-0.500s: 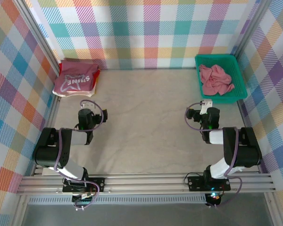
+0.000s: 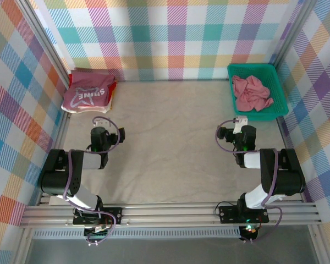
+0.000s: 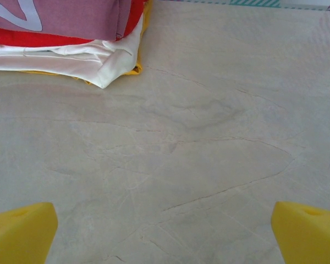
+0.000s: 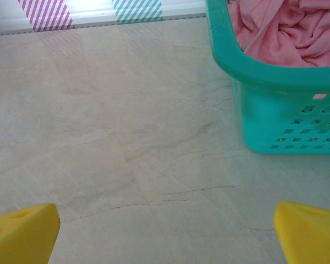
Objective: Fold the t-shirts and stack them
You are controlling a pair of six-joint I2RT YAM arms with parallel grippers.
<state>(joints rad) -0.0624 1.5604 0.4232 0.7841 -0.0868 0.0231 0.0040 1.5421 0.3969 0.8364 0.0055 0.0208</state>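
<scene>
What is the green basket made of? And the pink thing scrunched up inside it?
The green basket looks like hard plastic: it has smooth, slightly glossy walls with neat moulded holes. The pink t-shirt inside looks like soft, matte cloth, since it crumples into loose folds. I can't tell exactly which fabric it is.

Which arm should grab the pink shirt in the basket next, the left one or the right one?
Right, probably. The pink shirt lies crumpled in the basket at the far right, just ahead of the right claw, which is open. The left claw sits far off, by the folded stack.
</scene>
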